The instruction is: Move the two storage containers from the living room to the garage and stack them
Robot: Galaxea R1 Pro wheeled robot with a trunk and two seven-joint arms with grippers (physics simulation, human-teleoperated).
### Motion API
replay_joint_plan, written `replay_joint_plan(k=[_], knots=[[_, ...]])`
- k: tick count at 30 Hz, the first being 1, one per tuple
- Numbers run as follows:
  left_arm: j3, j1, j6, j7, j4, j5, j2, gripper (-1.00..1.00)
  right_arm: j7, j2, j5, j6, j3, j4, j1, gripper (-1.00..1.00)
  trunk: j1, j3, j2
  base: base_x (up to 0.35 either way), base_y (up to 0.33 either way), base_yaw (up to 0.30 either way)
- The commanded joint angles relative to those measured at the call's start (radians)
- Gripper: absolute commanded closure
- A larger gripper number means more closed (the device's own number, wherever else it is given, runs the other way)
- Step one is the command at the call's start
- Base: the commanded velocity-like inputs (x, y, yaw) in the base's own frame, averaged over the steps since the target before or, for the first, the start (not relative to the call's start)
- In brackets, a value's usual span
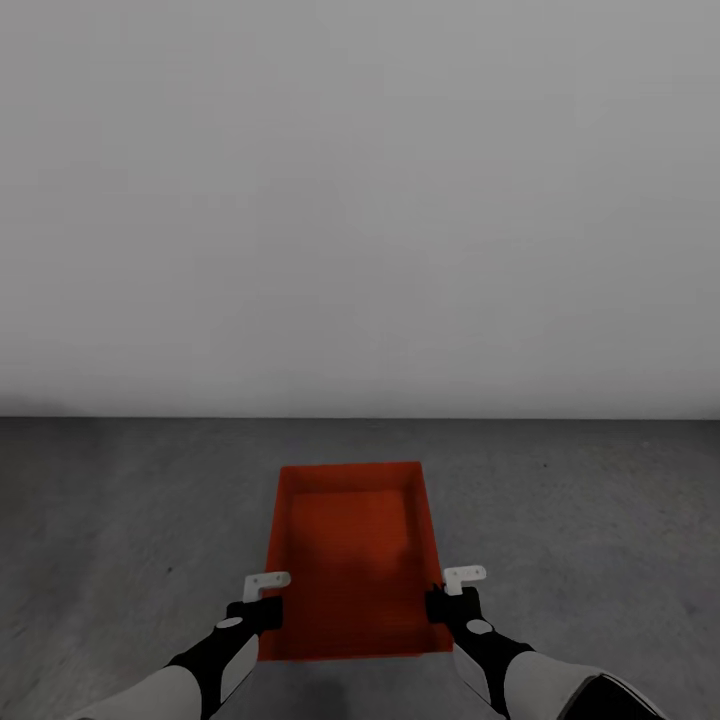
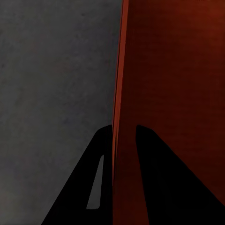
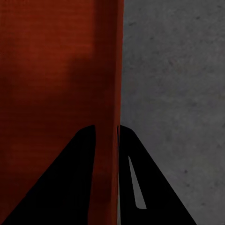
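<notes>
Storage container (image 1: 350, 555) sits low over the grey concrete floor (image 1: 120, 520), near a pale wall (image 1: 360, 200), its side walls pinched by the left hand (image 1: 262, 600) and right hand (image 1: 445, 597).

orange-red rectangular plastic storage container (image 1: 350, 555): matt, thin walls, finely ribbed inside | dark grey concrete floor (image 1: 600, 520): speckled, matt, rough | plain white-grey wall (image 1: 360, 200): smooth, matt
</notes>
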Motion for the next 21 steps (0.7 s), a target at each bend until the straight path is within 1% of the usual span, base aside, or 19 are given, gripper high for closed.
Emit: replay_joint_plan(k=[1, 8, 21], knots=[[0.002, 0.0, -0.006, 0.008, 0.005, 0.014, 0.0, 1.0, -0.002, 0.0, -0.026, -0.026, 0.01, 0.002, -0.002, 1.0, 0.004, -0.004, -0.008, 0.0, 0.0, 0.0], [0.002, 0.0, -0.006, 0.008, 0.005, 0.014, 0.0, 1.0, -0.002, 0.0, -0.026, -0.026, 0.01, 0.002, -0.002, 1.0, 0.031, -0.026, -0.057, 0.0, 0.0, 0.0], [0.003, 0.0, -0.006, 0.008, 0.004, 0.014, 0.0, 1.0, -0.002, 0.0, -0.026, -0.026, 0.01, 0.002, -0.002, 1.0, 0.031, -0.026, -0.057, 0.0, 0.0, 0.0]])
